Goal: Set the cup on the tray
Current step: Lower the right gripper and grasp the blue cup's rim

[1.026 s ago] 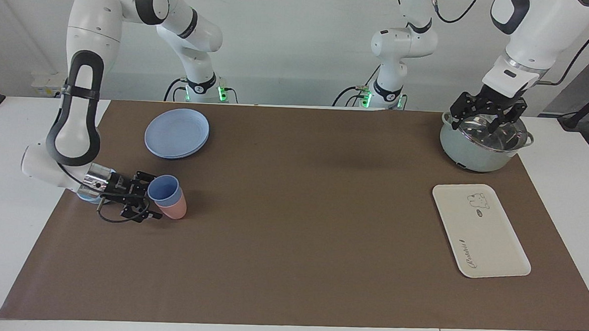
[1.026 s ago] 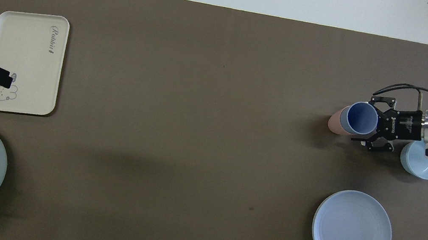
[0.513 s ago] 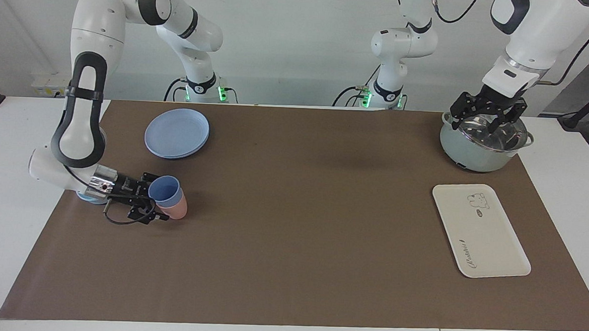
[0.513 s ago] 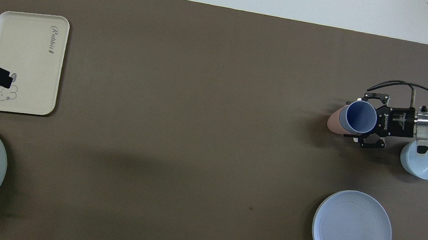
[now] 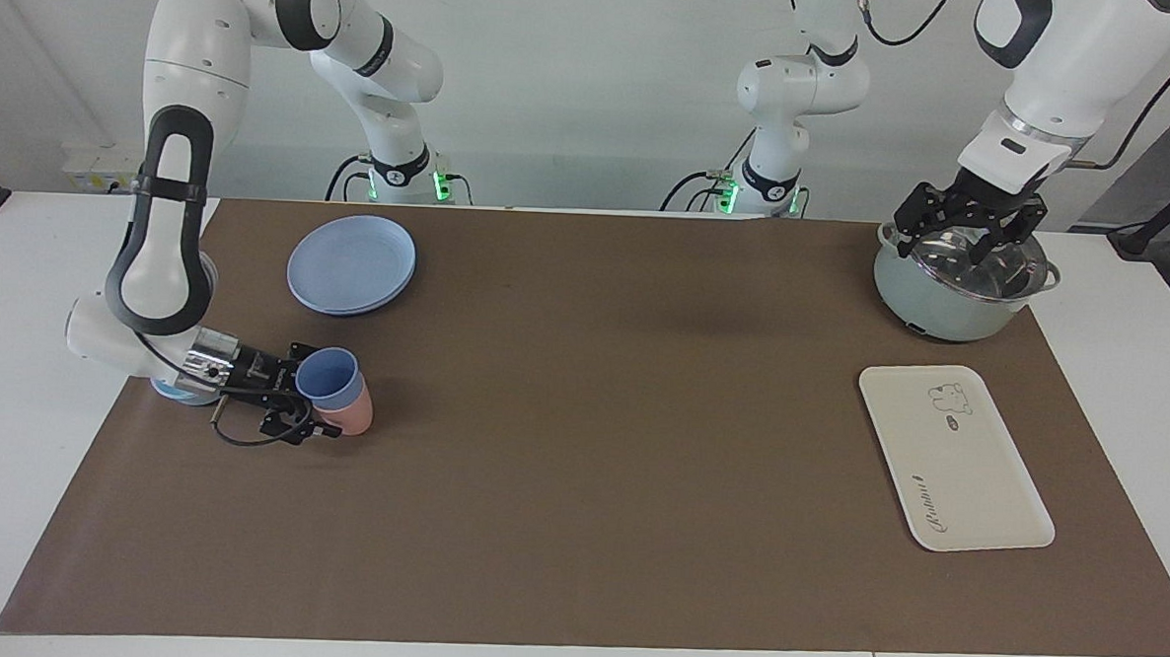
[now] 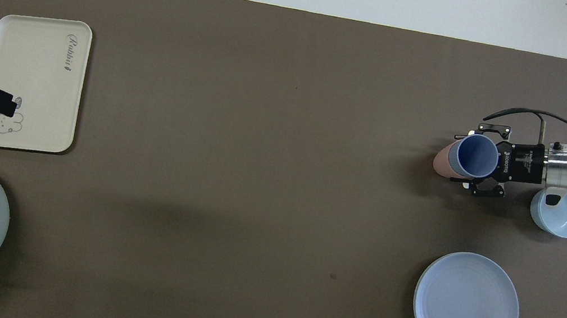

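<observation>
**Ana:** Cup first, where is it?

**Ben:** The blue cup [image 5: 327,377] is at mid-left of the facing view, at the right arm's end of the brown mat [image 5: 576,526]. It stands higher than the pink cup [image 5: 352,415], which peeks out from under it. It is nested in the pink one.

**Ana:** And the right gripper [image 5: 308,391]?

**Ben:** It lies nearly level, low over the mat, and reaches around the blue cup from the mat's edge. In the overhead view the cup's rim sits inside the gripper's span. I cannot tell whether it is clamped on the cup or merely around it. The wrist passes over a light-blue bowl [image 6: 561,220].

**Ana:** Where is the tray?

**Ben:** The tray [image 5: 968,483] is at the lower right of the facing view, at the left arm's end of the table, well apart from the cup. It lies flat, bear drawing toward the robots, lettering away from them.

**Ana:** What about the left gripper [image 5: 966,241]?

**Ben:** It waits at the upper right of the facing view, hanging high above the table with its jaws spread wide and nothing between them. The pot is nearer to the robots than the tray.

**Ana:** Anything else?

**Ben:** A round blue plate [image 5: 351,264] sits at the upper left of the facing view, nearer to the robots than the cups.
</observation>
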